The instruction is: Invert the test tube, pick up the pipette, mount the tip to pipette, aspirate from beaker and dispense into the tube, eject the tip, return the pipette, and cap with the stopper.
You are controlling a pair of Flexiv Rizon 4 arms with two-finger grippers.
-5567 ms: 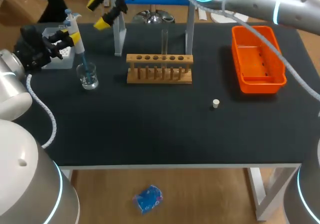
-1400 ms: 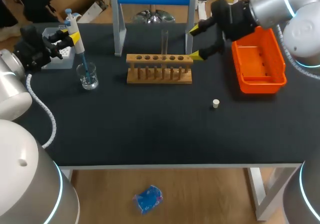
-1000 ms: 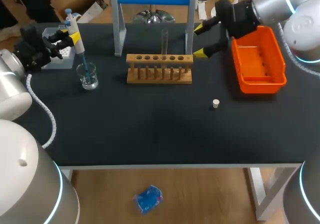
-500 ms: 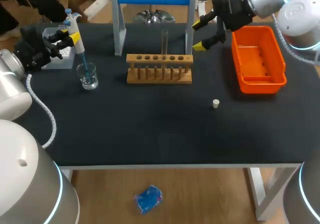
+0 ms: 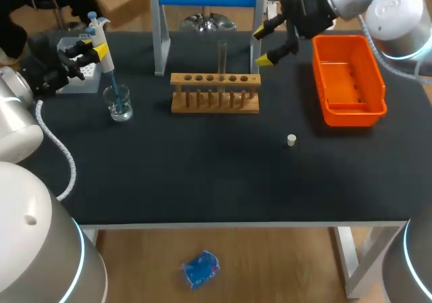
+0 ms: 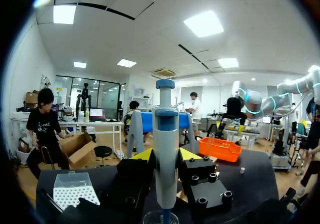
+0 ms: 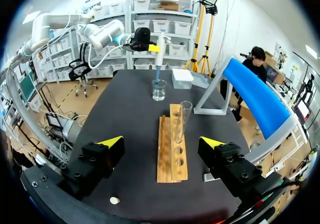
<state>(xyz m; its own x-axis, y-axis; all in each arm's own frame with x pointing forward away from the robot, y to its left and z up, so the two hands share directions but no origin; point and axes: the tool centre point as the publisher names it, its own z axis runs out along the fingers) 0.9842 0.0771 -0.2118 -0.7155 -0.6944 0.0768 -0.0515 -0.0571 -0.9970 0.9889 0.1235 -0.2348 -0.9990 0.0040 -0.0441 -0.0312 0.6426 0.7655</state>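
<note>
L pincer (image 6: 166,159): pinching the pipette (image 5: 101,46) from 2 sides, yellow tips on both flanks of the body, pipette upright. It sits at the far-left of the table (image 5: 202,181). The blue tip end reaches down into the beaker (image 5: 119,104); can't tell if it touches the liquid. L wrist cam shows the beaker rim right under the pipette.

Tip box (image 5: 74,65): just behind and left of the beaker, next to my L pincer.

Stand (image 5: 160,43), grey legs w/ blue top, at the back edge behind the rack.

Rack (image 5: 214,92): wooden, center-back of the table, well apart from the beaker.

Test tube (image 5: 222,54): upright in a middle hole of the rack, open end up, no cap on it. R wrist cam agrees, mouth open at the top.

R pincer (image 5: 263,45): spread wide, nothing between the fingers. It hovers behind the rack's R end, by the stand's R leg, left of the bin. From the R wrist cam the rack lies ahead of it, lengthwise betw. the 2 yellow tips, no contact.

Stopper (image 5: 291,140): small, white, lying on the table in front of the rack's R end, apart from rack and bin.

Bin (image 5: 322,80): orange, far R side of the table.
</note>
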